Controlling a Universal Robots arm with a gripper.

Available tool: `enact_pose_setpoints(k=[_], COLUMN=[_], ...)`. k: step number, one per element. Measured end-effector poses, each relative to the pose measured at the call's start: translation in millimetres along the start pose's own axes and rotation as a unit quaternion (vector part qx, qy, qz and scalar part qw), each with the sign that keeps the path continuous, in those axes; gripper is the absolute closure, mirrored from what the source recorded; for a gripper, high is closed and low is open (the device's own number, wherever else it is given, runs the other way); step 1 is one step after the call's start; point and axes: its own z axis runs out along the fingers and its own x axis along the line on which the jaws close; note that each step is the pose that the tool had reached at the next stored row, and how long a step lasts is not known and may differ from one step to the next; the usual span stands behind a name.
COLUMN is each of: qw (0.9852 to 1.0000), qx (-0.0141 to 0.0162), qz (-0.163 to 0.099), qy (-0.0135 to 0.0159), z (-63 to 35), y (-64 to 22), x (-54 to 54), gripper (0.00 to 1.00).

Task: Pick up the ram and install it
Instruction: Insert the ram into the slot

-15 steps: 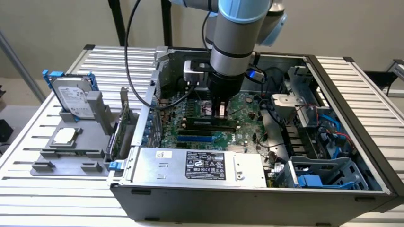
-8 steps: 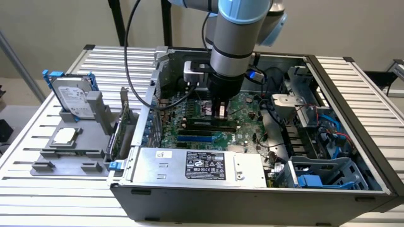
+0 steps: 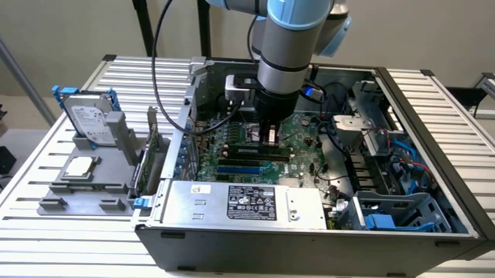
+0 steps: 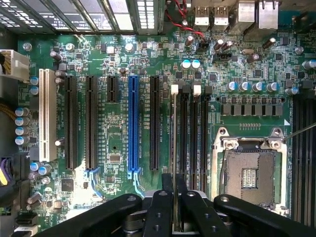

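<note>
Ram (image 4: pixel 174 163) sits edge-on in the claw (image 4: pixel 174 210), pinched between the two fingers (image 4: pixel 160 212) at lower centre of your wrist frame. It runs up over a memory slot (image 4: pixel 183 138), just beside the white latches; seated or not, you can't tell. In your exterior frame the claw (image 3: pixel 270 137) is down inside the case (image 3: pixel 309 243), centre frame, over the board (image 3: pixel 232 168). Hard drive (image 3: pixel 87 119) stands at left.
</note>
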Motion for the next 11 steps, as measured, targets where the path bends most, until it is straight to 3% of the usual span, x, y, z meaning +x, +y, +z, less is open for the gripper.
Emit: enact_pose_setpoints(k=[11], qw=[1.0000], qx=[0.0000], qz=[0.000], qy=[0.0006], z=[1.3], y=[0.0], x=[-1.5], gripper=[0.87])
